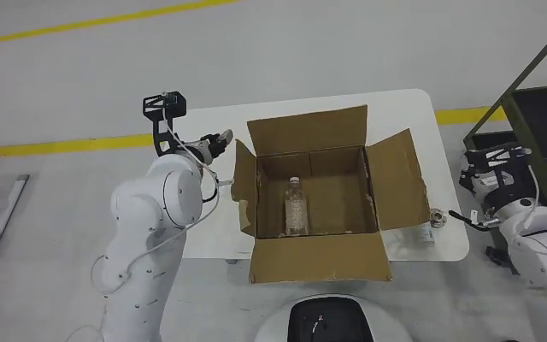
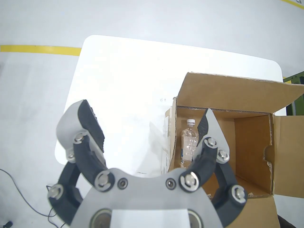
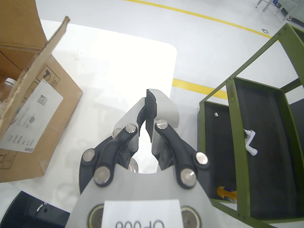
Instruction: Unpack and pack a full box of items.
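Open box (image 1: pixel 318 256) stands on the desk (image 1: pixel 402 103). One bottle (image 1: pixel 296 208) lies on its floor. Left gripper (image 2: pixel 147 113) hangs outside the box's left wall, fingers spread, empty. Right gripper (image 3: pixel 146 105) is near the desk's right edge, fingers pressed together. Judged: unpacking in hand. Next move calls for clearing the flap and descending astride the bottle.

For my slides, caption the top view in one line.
Open brown cardboard box on a white table holds one clear plastic bottle; the left gripper hangs open beside it.
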Tool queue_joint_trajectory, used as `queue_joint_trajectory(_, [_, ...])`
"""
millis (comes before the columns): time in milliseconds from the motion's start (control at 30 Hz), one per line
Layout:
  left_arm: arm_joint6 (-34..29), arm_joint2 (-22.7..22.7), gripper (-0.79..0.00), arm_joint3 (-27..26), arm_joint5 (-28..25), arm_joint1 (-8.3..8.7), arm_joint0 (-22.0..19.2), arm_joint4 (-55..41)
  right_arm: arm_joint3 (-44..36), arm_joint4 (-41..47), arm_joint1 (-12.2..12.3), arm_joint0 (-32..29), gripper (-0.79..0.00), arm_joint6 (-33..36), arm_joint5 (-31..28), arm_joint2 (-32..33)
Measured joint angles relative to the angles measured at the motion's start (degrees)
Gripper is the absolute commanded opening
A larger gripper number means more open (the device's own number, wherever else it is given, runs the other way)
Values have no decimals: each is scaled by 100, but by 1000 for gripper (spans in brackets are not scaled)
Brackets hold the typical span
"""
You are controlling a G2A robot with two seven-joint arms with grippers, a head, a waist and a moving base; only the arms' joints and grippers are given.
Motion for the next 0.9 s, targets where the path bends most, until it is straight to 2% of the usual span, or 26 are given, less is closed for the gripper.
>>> queue_joint_trajectory(167, [100, 25, 0, -35, -97, 0, 70, -22, -95, 131, 36, -28, -785, 227, -223, 39])
queue_joint_trajectory(333, [958, 41, 0, -148, -874, 56, 432, 754, -207, 322, 58, -90, -785, 593, -234, 18])
queue_joint_trajectory(633, [1793, -198, 0, -420, -1760, 153, 1214, 1923, -266, 359, 142, -164, -785, 1545, -571, -16])
queue_joint_trajectory(733, [1885, -182, 0, -452, -1921, 161, 1391, 2239, -246, 324, 149, -157, -785, 1597, -521, -10])
queue_joint_trajectory(900, [1873, -180, 0, -448, -1923, 161, 1392, 2250, -247, 328, 148, -158, -785, 1589, -522, -10])
